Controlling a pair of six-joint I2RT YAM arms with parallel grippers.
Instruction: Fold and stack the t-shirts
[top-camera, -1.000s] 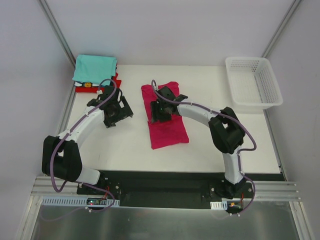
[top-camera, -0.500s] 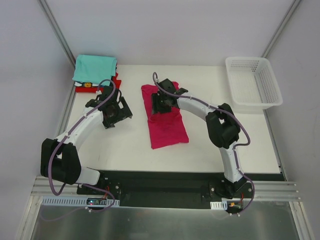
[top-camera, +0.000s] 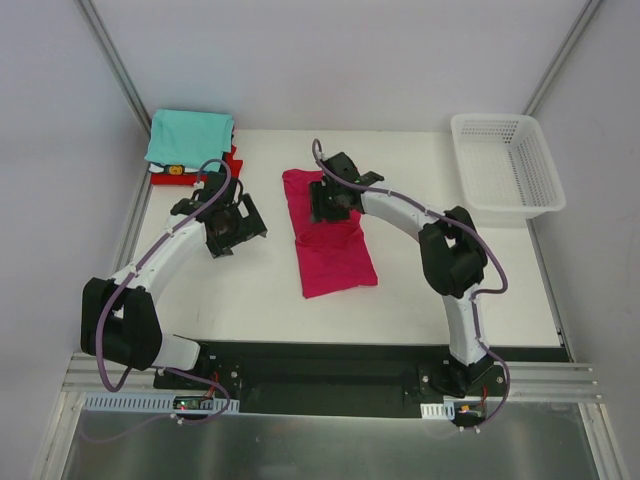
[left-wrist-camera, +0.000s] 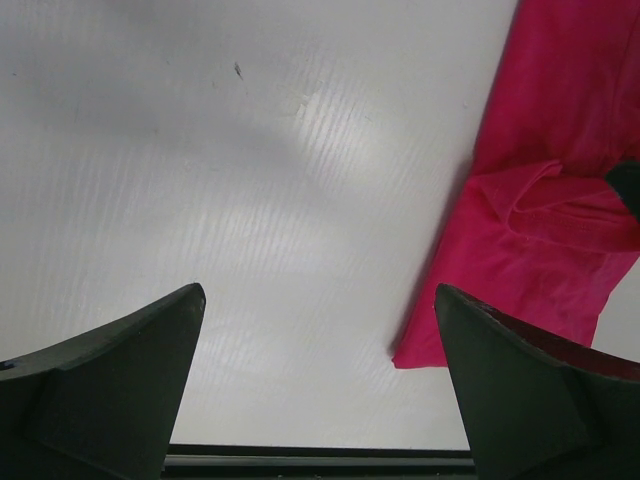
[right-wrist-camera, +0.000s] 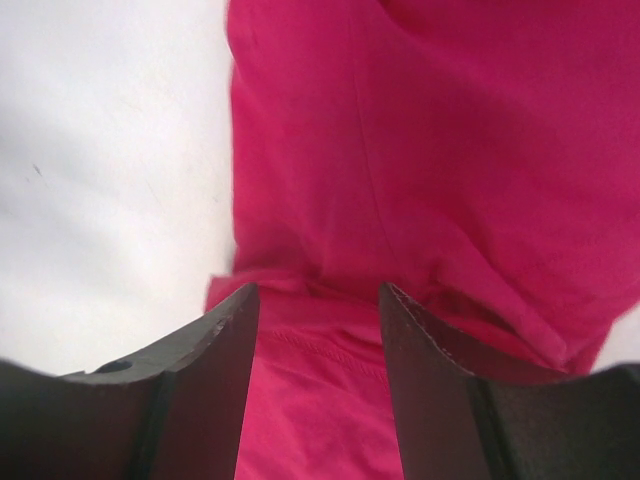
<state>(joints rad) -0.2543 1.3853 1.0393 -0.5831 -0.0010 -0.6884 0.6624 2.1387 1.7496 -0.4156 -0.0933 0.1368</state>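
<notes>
The right end effector (top-camera: 325, 205) has been carried over the middle of the magenta t-shirt (top-camera: 335, 255), which lies mid-desk (top-camera: 430, 265). Only the top layer may be pinched there, so the fold could be dragged open. The shirt's long axis runs far-to-near, with the near end skewed right. This end effector and the left end effector (left-wrist-camera: 318, 292) are held parted, and nothing is gripped.

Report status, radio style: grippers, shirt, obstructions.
Left gripper open over bare table, between magenta shirt and teal-topped stack. Right gripper open above shirt. Shirt partly folded, lying flat.
</notes>
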